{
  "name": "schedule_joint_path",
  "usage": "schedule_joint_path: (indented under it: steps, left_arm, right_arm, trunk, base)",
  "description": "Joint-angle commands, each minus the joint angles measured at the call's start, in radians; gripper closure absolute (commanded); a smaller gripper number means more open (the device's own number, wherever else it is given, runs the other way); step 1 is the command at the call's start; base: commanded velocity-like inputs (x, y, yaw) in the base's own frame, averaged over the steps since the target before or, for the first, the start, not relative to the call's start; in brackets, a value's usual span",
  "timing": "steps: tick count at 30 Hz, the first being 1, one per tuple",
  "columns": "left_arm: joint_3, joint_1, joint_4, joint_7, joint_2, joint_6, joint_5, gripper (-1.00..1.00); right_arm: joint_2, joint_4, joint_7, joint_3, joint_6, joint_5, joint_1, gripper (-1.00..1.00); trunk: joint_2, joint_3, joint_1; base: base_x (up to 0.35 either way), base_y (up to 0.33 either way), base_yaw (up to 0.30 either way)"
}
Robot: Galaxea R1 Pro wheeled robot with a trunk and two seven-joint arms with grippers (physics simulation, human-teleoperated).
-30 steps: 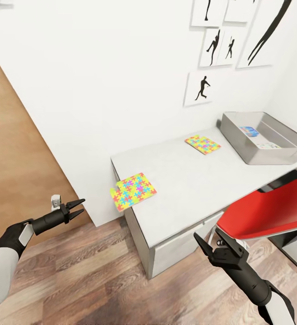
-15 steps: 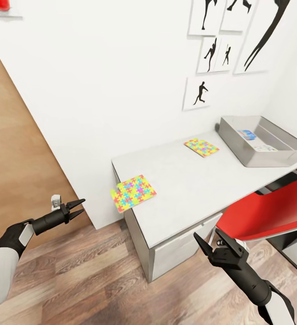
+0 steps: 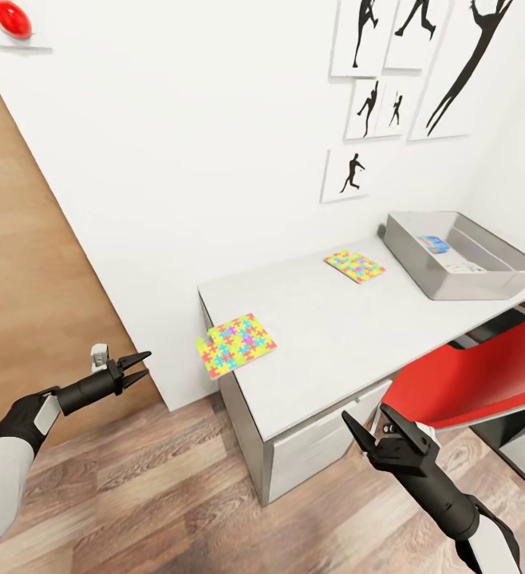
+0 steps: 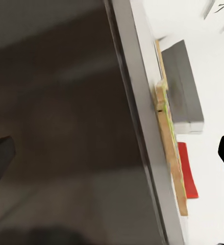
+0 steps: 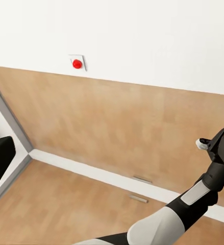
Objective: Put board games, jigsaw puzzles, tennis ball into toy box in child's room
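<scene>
both grippers, left gripper (image 3: 139, 368) at 9 o'clock and right gripper (image 3: 376, 426) at 5 o'clock, are hanging parted and empty. two jigsaw puzzles (image 3: 235, 344) (image 3: 354, 265) are lying on the table (image 3: 326, 335); toy box (image 3: 462, 281) is sitting at 2 o'clock.

Head: high, looks down over bench (image 3: 334, 319) and floor.
Left wrist: close along bench edge (image 4: 142, 127).
Right wrist: faces door, sees left arm (image 5: 193, 199).
Shared: bench.
</scene>
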Motion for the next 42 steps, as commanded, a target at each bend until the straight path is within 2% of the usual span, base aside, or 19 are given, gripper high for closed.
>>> schedule_joint_path:
  steps: [1,8,23,42]
  left_arm:
    - [0.003,-0.001,0.000,-0.003,0.000,0.010,-0.001,-1.00]
    - [0.003,-0.001,0.000,-0.003,0.000,0.010,-0.001,-1.00]
    - [0.003,-0.001,0.000,-0.004,0.001,0.010,-0.001,-1.00]
    - [0.003,-0.001,0.000,-0.009,0.002,0.010,0.000,-1.00]
  right_arm:
    - [0.000,0.000,0.003,-0.001,0.003,0.002,-0.001,-1.00]
    - [0.000,0.000,0.003,-0.001,0.003,0.001,-0.001,-1.00]
    - [0.000,0.000,0.003,0.000,0.003,0.002,-0.001,-1.00]
    - [0.001,0.000,0.002,0.003,0.002,0.003,-0.001,-1.00]
  trunk:
    - [0.000,0.001,0.000]
    - [0.000,0.011,0.000]
    - [0.000,0.014,0.000]
    - [0.000,0.044,0.000]
  base:
    - [0.000,0.000,0.000]
    - [0.000,0.000,0.000]
    - [0.000,0.000,0.000]
    - [0.000,0.000,0.000]
